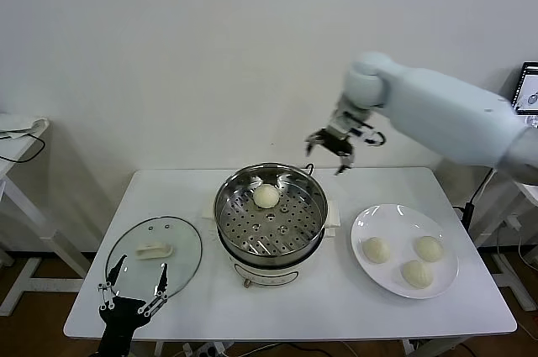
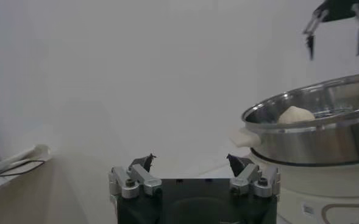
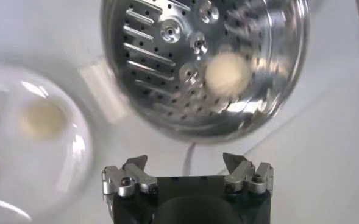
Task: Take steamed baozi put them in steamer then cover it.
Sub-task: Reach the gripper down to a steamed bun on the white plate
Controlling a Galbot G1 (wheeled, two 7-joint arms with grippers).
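Note:
The steel steamer [image 1: 271, 216] stands mid-table on its white base, with one baozi [image 1: 266, 196] on the perforated tray at the back. Three baozi [image 1: 376, 249] [image 1: 428, 248] [image 1: 417, 273] lie on the white plate [image 1: 404, 250] to the right. The glass cover [image 1: 154, 255] with its cream handle lies flat at the table's left front. My right gripper [image 1: 330, 154] is open and empty, in the air above and behind the steamer's right rim. Its wrist view shows the steamer [image 3: 206, 61] and baozi [image 3: 227, 72] below. My left gripper [image 1: 134, 288] is open and empty at the cover's front edge.
The white table [image 1: 290, 311] has bare room along its front edge and between steamer and plate. A white wall is behind. A side table [image 1: 17, 143] with a cable stands at the far left. The steamer [image 2: 316, 131] also shows in the left wrist view.

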